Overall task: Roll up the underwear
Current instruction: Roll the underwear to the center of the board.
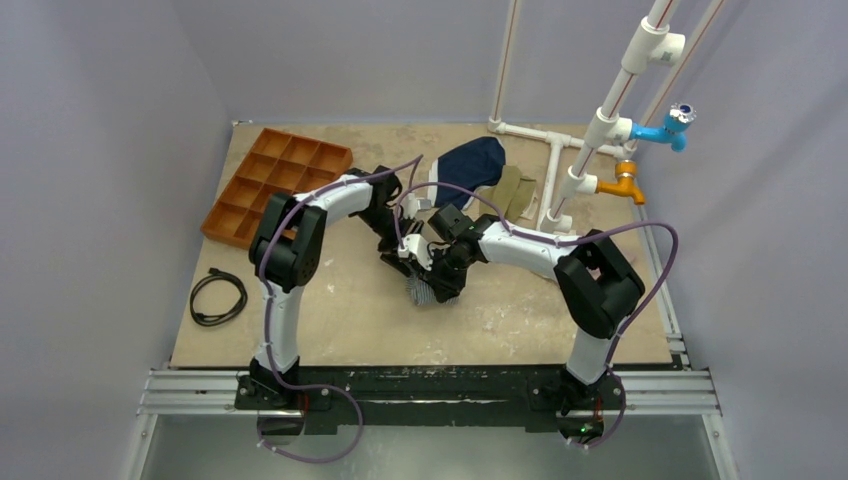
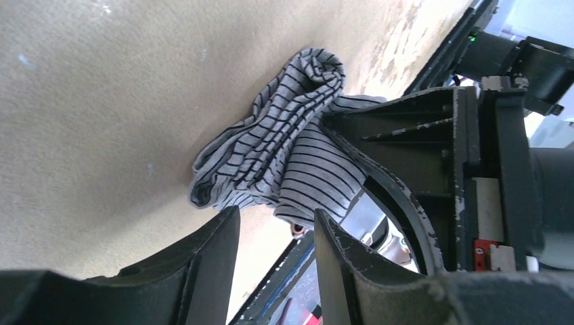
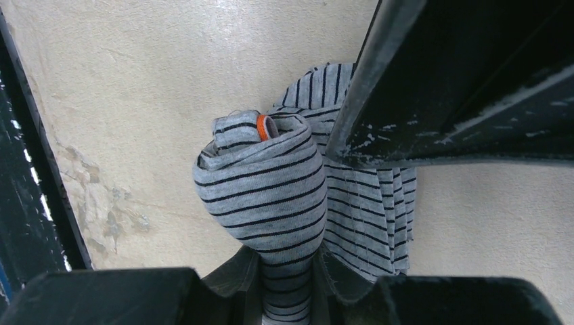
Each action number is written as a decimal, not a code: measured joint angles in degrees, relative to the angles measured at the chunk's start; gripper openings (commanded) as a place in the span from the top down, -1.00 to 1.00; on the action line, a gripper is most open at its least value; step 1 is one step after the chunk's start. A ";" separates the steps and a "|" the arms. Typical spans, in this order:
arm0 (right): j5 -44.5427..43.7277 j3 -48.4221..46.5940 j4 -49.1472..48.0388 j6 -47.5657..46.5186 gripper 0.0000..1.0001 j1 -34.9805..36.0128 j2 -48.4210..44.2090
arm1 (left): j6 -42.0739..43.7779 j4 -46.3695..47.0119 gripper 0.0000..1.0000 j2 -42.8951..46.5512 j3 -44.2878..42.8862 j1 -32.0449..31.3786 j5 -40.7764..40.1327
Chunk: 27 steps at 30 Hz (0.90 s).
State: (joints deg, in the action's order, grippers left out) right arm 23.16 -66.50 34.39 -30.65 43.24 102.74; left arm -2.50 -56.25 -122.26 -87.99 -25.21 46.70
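Note:
The underwear point(image 3: 271, 189), grey cloth with thin dark stripes, is bunched into a partial roll on the tan table. An orange-edged tag shows at its top. My right gripper point(image 3: 288, 284) is shut on the lower end of the roll, with cloth pinched between both fingers. My left gripper point(image 2: 276, 220) is open just short of the underwear point(image 2: 284, 156), its fingers apart with nothing between them. In the top view both grippers meet at mid-table: the left gripper point(image 1: 405, 255), the right gripper point(image 1: 440, 285), and the underwear point(image 1: 420, 292) mostly hidden beneath them.
A navy garment point(image 1: 470, 165) and an olive-tan garment point(image 1: 512, 190) lie at the back. An orange compartment tray point(image 1: 275, 180) sits at the back left. A coiled black cable point(image 1: 218, 297) lies at the left. White pipes point(image 1: 560, 170) with taps stand at the back right.

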 measured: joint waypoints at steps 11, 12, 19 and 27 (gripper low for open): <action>-0.59 0.00 -0.15 -0.07 1.00 0.35 0.00 | -1.73 1.75 0.15 -3.93 -0.11 -0.68 2.97; -0.72 0.00 -0.15 -0.20 1.00 0.42 0.00 | -2.03 1.79 0.15 -4.63 -0.31 -0.79 3.19; -2.32 -0.44 0.00 -2.05 1.00 2.10 0.00 | -3.08 1.75 0.15 -6.38 -1.07 -0.85 5.11; -3.61 -5.70 3.19 -6.69 1.00 6.12 1.90 | -3.10 0.81 0.16 -7.39 -2.67 -1.05 5.05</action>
State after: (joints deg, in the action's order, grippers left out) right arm 19.55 -72.20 37.58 -37.34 49.36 104.64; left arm -5.61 -55.44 -129.64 -90.65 -26.26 51.75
